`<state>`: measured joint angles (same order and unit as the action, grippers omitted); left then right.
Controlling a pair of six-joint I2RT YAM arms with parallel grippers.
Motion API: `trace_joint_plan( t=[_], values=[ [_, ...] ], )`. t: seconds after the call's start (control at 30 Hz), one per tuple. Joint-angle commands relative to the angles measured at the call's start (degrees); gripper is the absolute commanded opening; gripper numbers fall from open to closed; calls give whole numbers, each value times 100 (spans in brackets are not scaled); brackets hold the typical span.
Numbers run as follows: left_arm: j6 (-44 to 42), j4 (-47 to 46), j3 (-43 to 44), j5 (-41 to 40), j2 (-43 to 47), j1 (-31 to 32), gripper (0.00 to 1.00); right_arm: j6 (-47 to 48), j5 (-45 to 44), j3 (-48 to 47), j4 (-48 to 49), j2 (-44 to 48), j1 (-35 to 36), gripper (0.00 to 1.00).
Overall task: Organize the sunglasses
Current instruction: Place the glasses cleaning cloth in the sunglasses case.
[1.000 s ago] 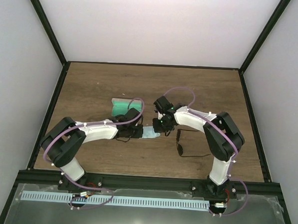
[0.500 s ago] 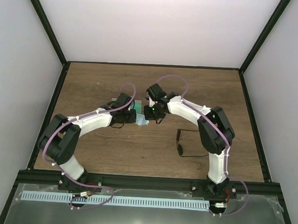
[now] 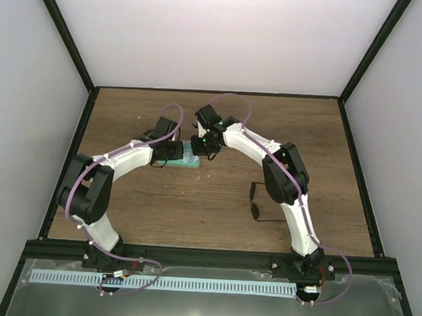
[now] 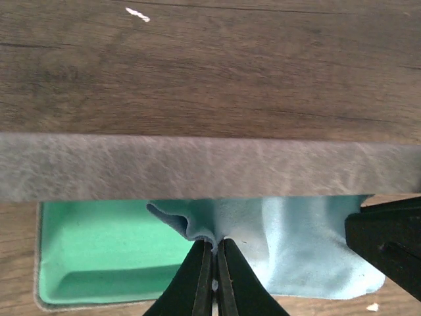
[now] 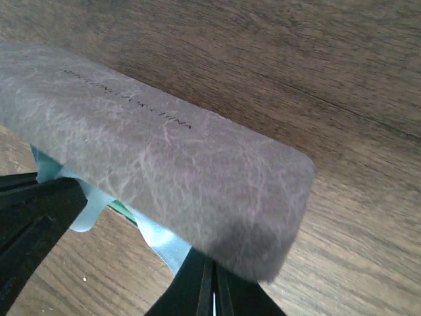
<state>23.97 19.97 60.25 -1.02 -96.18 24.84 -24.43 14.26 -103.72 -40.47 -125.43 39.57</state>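
The sunglasses (image 3: pixel 254 201) lie on the table by the right arm, apart from both grippers. The grey case (image 3: pixel 190 160) with green inside stands open at mid-table. My left gripper (image 3: pixel 173 153) is shut on a fold of the light blue cloth (image 4: pixel 309 250), which lies over the right part of the green interior (image 4: pixel 99 253) under the grey lid (image 4: pixel 210 164). My right gripper (image 3: pixel 201 145) is shut on the cloth's other edge (image 5: pixel 154 238). The lid (image 5: pixel 158 158) hides its fingertips. The left gripper's black fingers (image 5: pixel 33 220) show at lower left in the right wrist view.
The two grippers are close together at the case; the right gripper's black body (image 4: pixel 388 253) shows at the right edge of the left wrist view. Black frame posts and white walls (image 3: pixel 203 37) enclose the wooden table (image 3: pixel 128 118).
Both grippers have carried the light blue cloth from the middle of the table back and left to the open case. The sunglasses have not moved.
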Motion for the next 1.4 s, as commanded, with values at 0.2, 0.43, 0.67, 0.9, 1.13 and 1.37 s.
trace_joint_plan(
  t=[0.2,0.43,0.67,0.9,1.13,1.37],
  values=[
    [-420,145,272,25,-345,-392,4,145,73,-742,-364,-555,51,1],
    [-477,126,305,133,-435,-528,4,169,57,-926,-420,-740,51,1],
    [-463,60,210,304,-490,-531,4,231,-95,-1068,-556,-852,51,1],
    [-441,76,125,418,-482,-525,4,240,-142,-1008,-585,-852,51,1],
    [-465,148,-47,371,-305,-526,4,259,-172,-1009,-576,-865,51,1],
    [-481,157,-138,323,-376,-527,4,303,-141,-1013,-583,-885,53,1]
  ],
)
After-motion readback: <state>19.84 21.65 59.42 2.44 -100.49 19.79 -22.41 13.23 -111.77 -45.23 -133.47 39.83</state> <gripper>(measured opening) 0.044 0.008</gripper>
